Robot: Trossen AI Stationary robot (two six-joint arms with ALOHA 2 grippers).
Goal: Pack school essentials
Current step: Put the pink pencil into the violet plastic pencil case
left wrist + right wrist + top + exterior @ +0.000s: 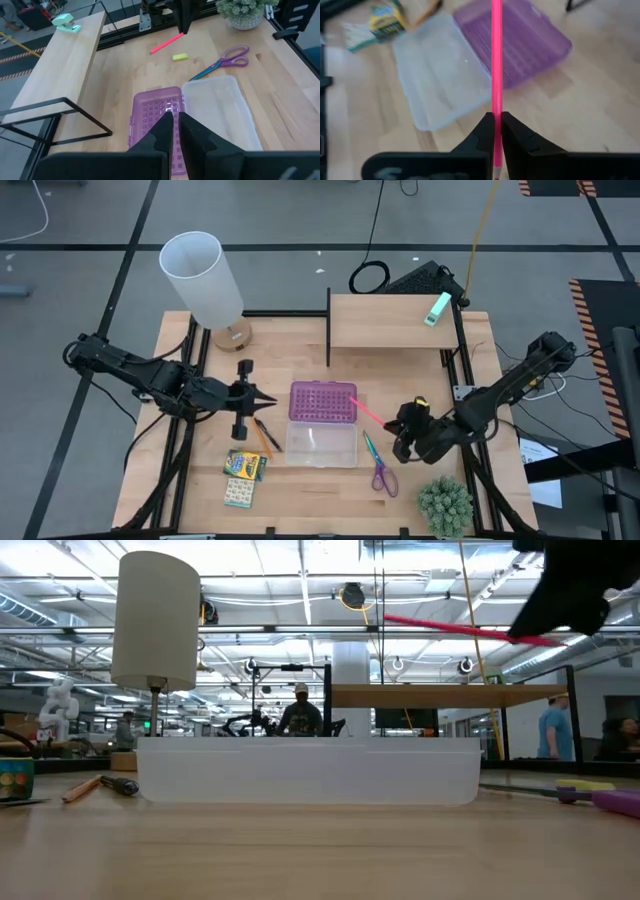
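Your right gripper [405, 432] is clamped on the pink pen [496, 75], lifted off the table [300, 490] just right of the open case. In the right wrist view the pen runs straight out between the closed fingers, reaching over the purple studded lid [323, 401]. In the low view it hangs tilted, well above the tray's rim.

Your left gripper [268, 401] sits at the left edge of the purple lid with its fingers together and nothing between them.

The purple-handled scissors [380, 470] lie on the table just below the right gripper, right of the tray. The small yellow piece [180, 57] lies near the scissors in the left wrist view; from above the right gripper hides it. The pencils [263, 433] lie just below the left gripper, with the crayon box [245, 464] and the pale patterned pack [239, 494] further toward the front edge.

In the right wrist view the crayon box is blurred and the pen's near end shows between the fingers.
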